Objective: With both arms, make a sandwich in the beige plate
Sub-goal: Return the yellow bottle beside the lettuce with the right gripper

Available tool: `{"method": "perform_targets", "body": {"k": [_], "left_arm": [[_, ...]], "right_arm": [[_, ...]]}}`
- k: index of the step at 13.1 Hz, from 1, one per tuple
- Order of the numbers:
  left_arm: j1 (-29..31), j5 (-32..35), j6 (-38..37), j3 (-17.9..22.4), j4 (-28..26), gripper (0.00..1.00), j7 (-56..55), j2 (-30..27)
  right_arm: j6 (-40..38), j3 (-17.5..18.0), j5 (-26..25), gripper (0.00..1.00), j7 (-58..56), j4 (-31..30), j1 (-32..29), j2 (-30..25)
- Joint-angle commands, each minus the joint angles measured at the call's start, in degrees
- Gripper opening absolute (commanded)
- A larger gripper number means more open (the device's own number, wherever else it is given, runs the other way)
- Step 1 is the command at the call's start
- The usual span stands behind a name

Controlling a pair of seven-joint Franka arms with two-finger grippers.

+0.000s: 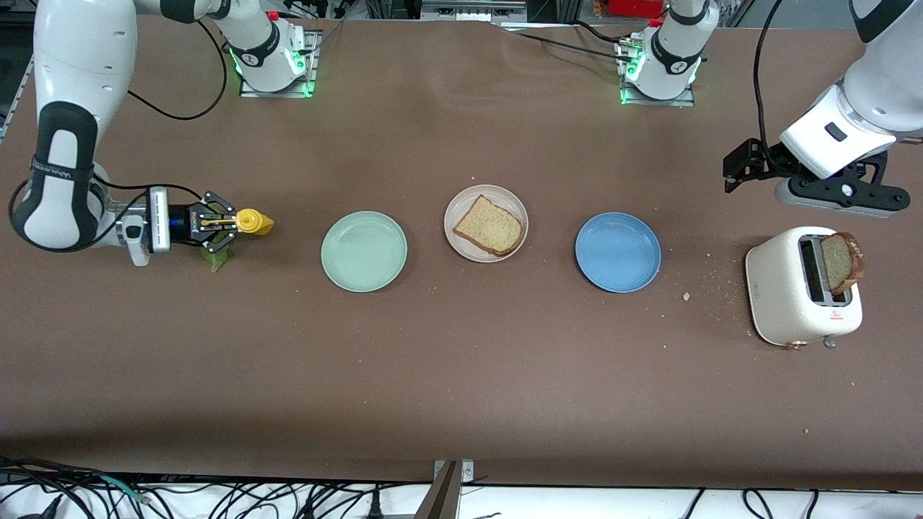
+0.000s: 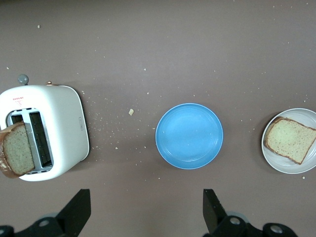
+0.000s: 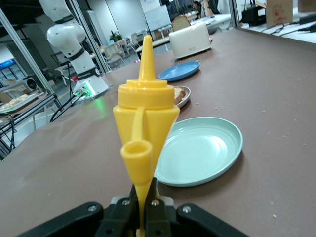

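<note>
One tan bread slice [image 1: 488,225] lies on the beige plate [image 1: 505,196] in the middle of the table. A second slice [image 1: 840,261] stands in the white toaster [image 1: 786,288] at the left arm's end. A green lettuce leaf [image 1: 216,258] lies on the table under my right gripper [image 1: 232,222], which is low at the right arm's end and shut on a yellow squeeze bottle [image 1: 254,222]. The right wrist view shows the bottle [image 3: 146,113] clamped in that gripper [image 3: 144,207]. My left gripper [image 1: 793,180] is open and empty above the table beside the toaster [image 2: 59,123], and it also shows in the left wrist view [image 2: 145,212].
A pale mint-green plate [image 1: 364,251] lies between the beige plate and the right gripper. A blue plate [image 1: 618,251] lies between the beige plate and the toaster. Crumbs are scattered on the brown table round the toaster.
</note>
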Motion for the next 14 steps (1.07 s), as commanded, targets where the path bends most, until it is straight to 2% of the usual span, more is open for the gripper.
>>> {"method": "perform_targets", "body": {"k": [1, 2, 8, 9, 11, 12, 14], "left_arm": [[-0.2, -0.3, -0.9, 0.0, 1.4, 1.00, -0.7, 1.2], [-0.2, -0.3, -0.9, -0.1, 1.4, 1.00, -0.7, 1.2], [0.4, -0.3, -0.9, 0.1, 1.4, 1.00, -0.7, 1.0], [0.4, -0.3, -0.9, 0.1, 1.4, 1.00, -0.7, 1.0], [0.9, -0.3, -0.9, 0.1, 1.4, 1.00, -0.6, 1.1], [1.0, -0.3, -0.9, 0.1, 1.4, 1.00, -0.5, 1.1], [1.0, -0.3, -0.9, 0.1, 1.4, 1.00, -0.3, 1.0]], "right_arm": [[-2.1, 5.2, 2.3, 0.00, -4.2, 1.0, -5.4, 2.6], [-1.9, 6.4, 2.3, 0.00, -5.3, 1.2, -6.5, 3.2], [-2.4, 7.1, 2.5, 0.00, -11.0, 2.8, -8.6, 6.4], [-2.4, 8.2, 2.5, 0.00, -11.1, 3.1, -10.2, 6.7], [-2.7, 13.9, 2.5, 0.00, -11.0, 3.5, -15.2, 7.7], [-2.3, 15.6, 2.4, 0.00, -11.0, 4.3, -16.7, 8.3], [-2.8, 15.8, 2.3, 0.00, -11.1, 5.7, -17.4, 9.7]]}}
